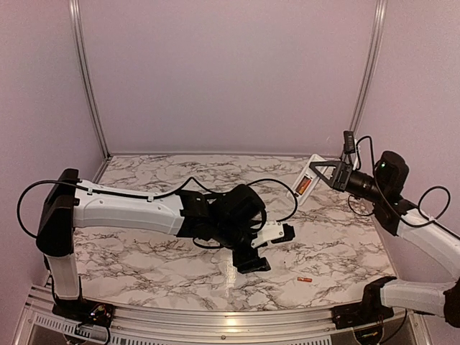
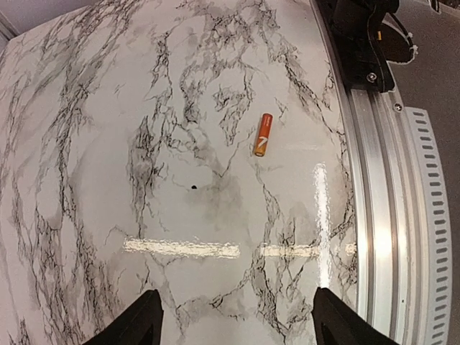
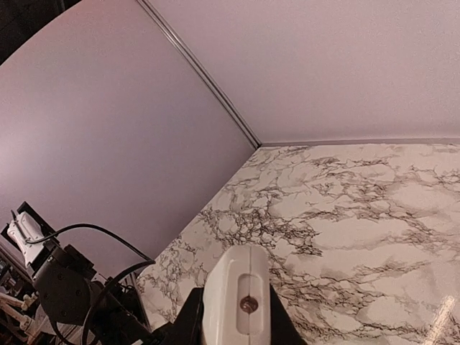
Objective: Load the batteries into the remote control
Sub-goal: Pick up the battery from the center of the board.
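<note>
In the top view the black left gripper (image 1: 269,248) hangs low over the white, black-veined marble-patterned table top (image 1: 136,251), a little below the middle of the frame. It sits at the end of the white arm that stretches in from the lower left. Its own camera shows its two black fingertips (image 2: 144,320) at the bottom of the frame, standing wide apart with only bare marble between them and nothing held. The loose battery (image 2: 264,134), a tiny slim orange-red cylinder with a pale end, lies flat on the marble in the upper middle of that view. It is well apart from the fingertips and near the ribbed aluminium rail (image 2: 381,215) that runs down the right side. In the top view it lies lower right of centre, near the table's front edge. The right gripper (image 1: 321,172), at the upper right of the top view over the table's far right corner, is closed narrow on the slim white rectangular plastic remote control (image 1: 307,180). The remote control is held clear of the marble. The second battery (image 1: 303,187), another orange-red cylinder, lies lengthwise on the handset's upturned face; how deep it sits in the recess cannot be told. The right wrist view shows the remote control end-on at the bottom centre, flanked by dark fingers. A slot in its white end holds a small round metal contact (image 3: 249,304).
</note>
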Motion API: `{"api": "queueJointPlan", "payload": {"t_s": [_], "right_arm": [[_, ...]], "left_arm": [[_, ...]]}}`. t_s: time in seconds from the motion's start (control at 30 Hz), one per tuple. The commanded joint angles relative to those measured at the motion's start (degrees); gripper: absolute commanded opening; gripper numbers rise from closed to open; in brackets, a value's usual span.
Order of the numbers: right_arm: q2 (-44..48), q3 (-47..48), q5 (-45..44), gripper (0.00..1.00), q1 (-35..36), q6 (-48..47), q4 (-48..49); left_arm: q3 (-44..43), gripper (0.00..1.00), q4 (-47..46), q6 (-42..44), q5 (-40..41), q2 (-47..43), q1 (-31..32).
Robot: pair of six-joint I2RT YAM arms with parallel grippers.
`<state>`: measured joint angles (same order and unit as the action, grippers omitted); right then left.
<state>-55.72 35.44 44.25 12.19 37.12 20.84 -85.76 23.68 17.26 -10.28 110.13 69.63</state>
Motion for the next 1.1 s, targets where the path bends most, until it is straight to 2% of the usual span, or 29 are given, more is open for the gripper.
{"api": "queueJointPlan", "payload": {"t_s": [0.0,0.13,0.53,0.8,1.07], "right_arm": [[2.0,3.7,-2.0,0.0,-1.0,-3.6,-8.8],[1.3,6.0,-1.7,0.0,-2.7,-3.8,-12.1],[-0.5,6.2,2.2,0.0,-9.6,0.2,-9.7],[-1.1,5.6,4.1,0.0,-10.3,0.3,-9.2],[-1.5,6.0,4.7,0.0,-10.4,-0.1,-9.2]], "left_arm": [[-5.0,0.72,-0.7,3.3,-0.5,4.9,2.3],[-8.8,0.68,-1.7,3.6,0.0,9.5,3.8],[-22.4,0.57,-1.6,2.6,2.8,23.4,6.3],[-29.7,0.51,-2.5,2.5,1.6,30.9,7.2],[-34.7,0.42,-2.0,2.0,0.6,36.6,7.2]]}}
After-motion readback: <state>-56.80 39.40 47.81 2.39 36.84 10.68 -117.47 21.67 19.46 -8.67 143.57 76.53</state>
